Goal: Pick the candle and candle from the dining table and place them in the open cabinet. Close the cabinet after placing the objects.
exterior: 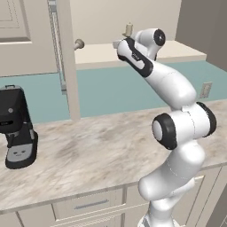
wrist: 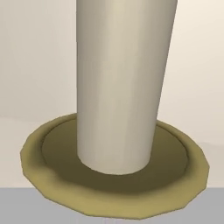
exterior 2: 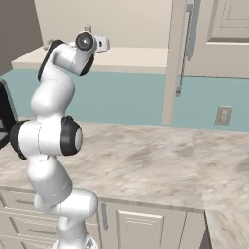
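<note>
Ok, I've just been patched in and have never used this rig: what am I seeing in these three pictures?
The white jointed machine is a robot arm on a mobile base. Two pictures come from cameras on that base, behind the arm on its left and right. The third comes from a camera on the hand, looking along the gripper. The arm reaches up to the shelf of a wall cupboard whose door stands open. The close-up shows a white candle on a brass dish. The gripper is shut and seems to hold it. Below, a black coffee machine stands on the worktop.
</note>
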Available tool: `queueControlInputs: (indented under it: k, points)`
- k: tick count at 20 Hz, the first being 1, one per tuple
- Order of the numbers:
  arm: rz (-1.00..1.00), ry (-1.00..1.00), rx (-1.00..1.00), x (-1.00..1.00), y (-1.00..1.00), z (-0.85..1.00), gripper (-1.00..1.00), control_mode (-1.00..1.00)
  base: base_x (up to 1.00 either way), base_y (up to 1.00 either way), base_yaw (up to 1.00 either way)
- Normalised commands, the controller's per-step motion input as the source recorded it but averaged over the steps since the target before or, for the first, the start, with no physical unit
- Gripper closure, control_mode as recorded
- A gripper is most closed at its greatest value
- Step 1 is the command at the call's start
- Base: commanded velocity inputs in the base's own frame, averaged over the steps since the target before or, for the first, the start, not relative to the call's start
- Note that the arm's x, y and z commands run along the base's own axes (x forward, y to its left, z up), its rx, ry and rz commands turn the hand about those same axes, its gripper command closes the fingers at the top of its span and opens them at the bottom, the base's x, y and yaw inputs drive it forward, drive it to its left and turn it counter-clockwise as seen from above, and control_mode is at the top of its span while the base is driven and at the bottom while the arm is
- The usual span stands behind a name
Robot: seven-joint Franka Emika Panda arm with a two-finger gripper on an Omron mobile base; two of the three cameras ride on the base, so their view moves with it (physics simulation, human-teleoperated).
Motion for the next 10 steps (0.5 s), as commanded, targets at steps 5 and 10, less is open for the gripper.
queueControlInputs:
  k: [5,10]
  points:
    - [0.00,0.00,-0.08,0.28,0.00,-0.31,1.00,-1.00,0.00,0.00,0.00]
    - [0.00,0.00,-0.03,0.27,0.00,-0.19,1.00,-1.00,0.00,0.00,0.00]
